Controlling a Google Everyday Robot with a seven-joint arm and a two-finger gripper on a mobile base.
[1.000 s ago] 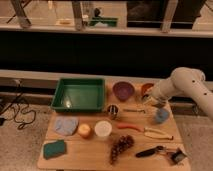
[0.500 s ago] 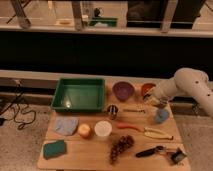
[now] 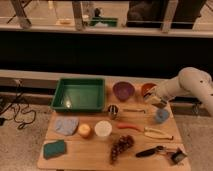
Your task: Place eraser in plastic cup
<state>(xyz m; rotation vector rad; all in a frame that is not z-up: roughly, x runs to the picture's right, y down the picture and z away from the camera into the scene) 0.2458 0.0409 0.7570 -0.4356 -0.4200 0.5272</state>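
Observation:
The eraser [image 3: 177,156], a small black block, lies at the table's front right corner, just past the end of the black-handled tool [image 3: 150,151]. The plastic cup [image 3: 103,128], short, wide and white, stands near the table's middle front, right of the orange fruit [image 3: 84,130]. My gripper [image 3: 158,102] hangs over the table's right back part, in front of the orange bowl [image 3: 148,89] and just above the small light-blue cup [image 3: 161,116]. It is far from both the eraser and the white cup.
A green tray [image 3: 80,94] sits at the back left, with a purple bowl [image 3: 123,90] to its right. A small metal cup [image 3: 113,111], a red-handled tool [image 3: 131,127], grapes [image 3: 121,146], a blue cloth [image 3: 66,125] and a teal sponge [image 3: 54,148] lie on the wooden table [image 3: 90,160].
My gripper has shifted slightly to the right and toward the front, closer to the light-blue cup. The things on the table have not moved.

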